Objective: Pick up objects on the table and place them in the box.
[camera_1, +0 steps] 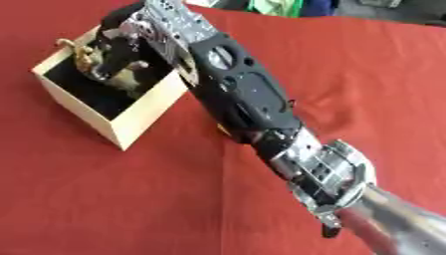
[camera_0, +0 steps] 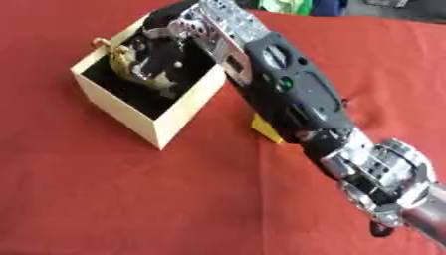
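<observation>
over the red cloth [camera_0: 104, 199], near the far left corner, stands a small open box [camera_0: 178, 114] with pale cream walls and a dark inside. the right arm [camera_0: 292, 92] comes from the lower right and lies diagonally across the table, and the right hand [camera_0: 153, 55] is down inside the box. its dark fingers [camera_0: 166, 64] are spread open over a gold-coloured object [camera_0: 122, 57], which is also inside the box, toward the left wall; a small gold part of it sticks up above the far left rim. i cannot tell exactly what this object is, only that it is shiny and golden with some dark parts. under the forearm, on the cloth just beside the right side of the box, a yellow thing [camera_0: 266, 128] shows as a small corner; the rest of it is hidden by the arm. the left hand does not show in either view.
</observation>
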You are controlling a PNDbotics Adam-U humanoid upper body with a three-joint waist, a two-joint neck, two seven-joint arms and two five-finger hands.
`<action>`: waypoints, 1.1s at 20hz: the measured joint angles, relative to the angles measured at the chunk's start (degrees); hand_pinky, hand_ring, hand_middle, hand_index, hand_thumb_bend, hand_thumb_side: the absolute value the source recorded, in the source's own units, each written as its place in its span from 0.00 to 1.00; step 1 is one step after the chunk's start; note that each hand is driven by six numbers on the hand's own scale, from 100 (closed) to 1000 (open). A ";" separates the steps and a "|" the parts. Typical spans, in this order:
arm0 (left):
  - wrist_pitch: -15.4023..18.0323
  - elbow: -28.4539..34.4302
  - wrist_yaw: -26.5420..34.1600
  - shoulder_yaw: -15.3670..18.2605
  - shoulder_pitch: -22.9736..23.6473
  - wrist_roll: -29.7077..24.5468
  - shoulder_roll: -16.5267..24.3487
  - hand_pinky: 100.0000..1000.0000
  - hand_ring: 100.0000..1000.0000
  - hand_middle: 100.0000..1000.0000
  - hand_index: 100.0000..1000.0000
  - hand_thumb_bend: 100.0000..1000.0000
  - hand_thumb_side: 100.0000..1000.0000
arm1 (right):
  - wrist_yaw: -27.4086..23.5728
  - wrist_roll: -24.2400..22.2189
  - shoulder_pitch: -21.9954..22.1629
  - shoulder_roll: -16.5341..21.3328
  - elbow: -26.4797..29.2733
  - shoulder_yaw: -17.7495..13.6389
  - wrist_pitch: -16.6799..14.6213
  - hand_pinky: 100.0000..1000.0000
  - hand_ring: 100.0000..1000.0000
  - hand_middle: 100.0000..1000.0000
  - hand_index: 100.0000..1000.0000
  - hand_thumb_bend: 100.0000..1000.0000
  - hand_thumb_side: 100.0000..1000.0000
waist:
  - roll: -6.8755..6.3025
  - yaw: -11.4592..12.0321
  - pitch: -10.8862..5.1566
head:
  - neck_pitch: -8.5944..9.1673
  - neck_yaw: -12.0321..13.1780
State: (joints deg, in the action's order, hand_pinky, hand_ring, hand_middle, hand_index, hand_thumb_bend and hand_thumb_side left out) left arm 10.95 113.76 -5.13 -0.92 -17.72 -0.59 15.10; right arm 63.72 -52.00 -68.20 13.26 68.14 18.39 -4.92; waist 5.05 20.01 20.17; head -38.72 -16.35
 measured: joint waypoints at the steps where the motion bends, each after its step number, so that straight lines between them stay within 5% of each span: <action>1: 0.00 0.00 0.00 0.00 0.00 -0.01 0.00 0.61 0.85 0.84 0.79 0.00 0.82 | 0.07 0.03 0.00 0.02 0.28 -0.21 -0.17 0.86 0.91 0.83 0.95 0.02 1.00 | -0.01 -0.04 0.00 | 0.00 0.01; 15: 0.09 0.00 0.00 0.01 -0.04 -0.36 0.00 0.61 0.85 0.84 0.79 0.00 0.82 | -0.10 -0.08 -0.08 0.46 8.31 -3.24 2.70 0.85 0.90 0.81 0.94 0.00 0.96 | -0.20 -0.55 0.00 | 0.01 0.09; 22: 0.08 0.00 -0.15 0.07 -0.04 -0.36 0.00 0.61 0.85 0.84 0.79 0.00 0.82 | -4.01 -0.01 0.53 5.19 16.83 -4.73 3.55 0.85 0.90 0.82 0.93 0.00 0.93 | -0.13 -0.98 0.00 | -0.02 0.78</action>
State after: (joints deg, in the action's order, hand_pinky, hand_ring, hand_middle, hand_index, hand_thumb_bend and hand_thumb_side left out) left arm 11.03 113.76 -5.28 -0.85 -17.75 -0.95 15.10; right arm 59.70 -52.01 -67.67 18.45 84.97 13.66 -1.37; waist 4.92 19.03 20.17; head -38.74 -15.58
